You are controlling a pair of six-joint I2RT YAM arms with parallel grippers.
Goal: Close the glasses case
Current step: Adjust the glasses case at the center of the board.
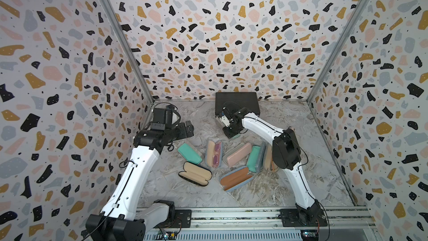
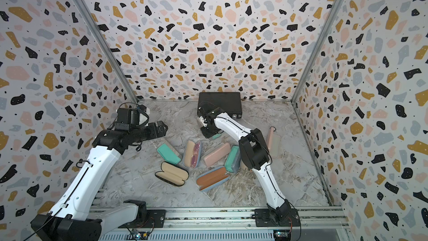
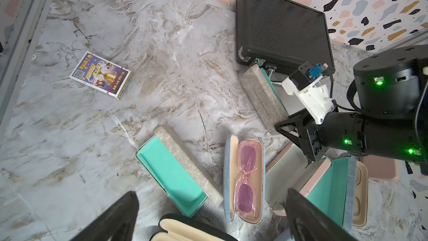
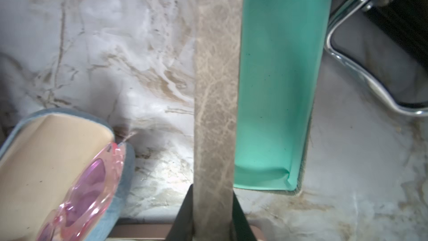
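Note:
The glasses case (image 3: 261,98) is grey-marbled outside and teal inside, and lies just in front of the black briefcase (image 1: 236,103). In the right wrist view its grey lid (image 4: 216,89) stands up on edge beside the teal tray (image 4: 278,77), so the case is open. My right gripper (image 4: 213,216) is shut on the near end of that lid; in both top views the gripper (image 1: 229,133) (image 2: 209,134) covers most of the case. My left gripper (image 1: 184,128) (image 3: 212,202) hangs wide open above the floor to the left, holding nothing.
Several other glasses cases lie in a cluster mid-floor: a teal one (image 1: 190,153), a denim one holding pink glasses (image 1: 214,154), a black one lined cream (image 1: 195,173), a blue-orange one (image 1: 235,178) and a pink one (image 1: 238,156). A card pack (image 3: 100,75) lies far left.

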